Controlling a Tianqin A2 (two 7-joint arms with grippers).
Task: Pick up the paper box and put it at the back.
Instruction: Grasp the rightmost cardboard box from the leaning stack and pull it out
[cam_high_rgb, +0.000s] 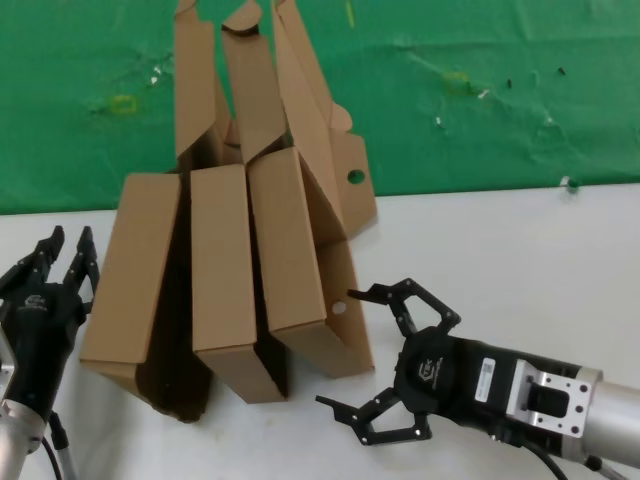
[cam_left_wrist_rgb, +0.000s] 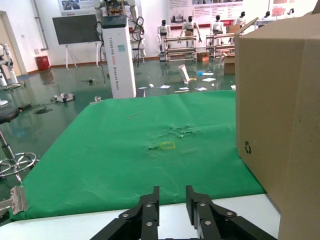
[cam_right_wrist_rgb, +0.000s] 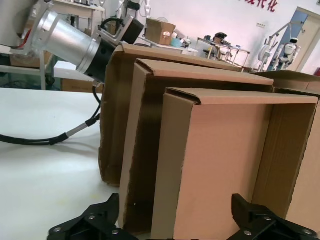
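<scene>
Three brown cardboard boxes stand on edge side by side, lids open upward against the green cloth (cam_high_rgb: 480, 90). The rightmost paper box (cam_high_rgb: 290, 250) has round holes in its wall. My right gripper (cam_high_rgb: 340, 348) is open wide, well above the table, right at that box's near right corner. In the right wrist view the box's end (cam_right_wrist_rgb: 225, 165) fills the space ahead of my right gripper (cam_right_wrist_rgb: 175, 212). My left gripper (cam_high_rgb: 68, 245) is open with a narrow gap and empty, just left of the leftmost box (cam_high_rgb: 135, 270). The back strip of white tabletop (cam_high_rgb: 480, 200) is partly covered by the boxes.
The middle box (cam_high_rgb: 222, 270) stands between the other two. In the left wrist view my left gripper (cam_left_wrist_rgb: 172, 200) points at the cloth, with the leftmost box's wall (cam_left_wrist_rgb: 280, 100) close beside it. The left arm (cam_right_wrist_rgb: 65, 37) shows beyond the boxes in the right wrist view.
</scene>
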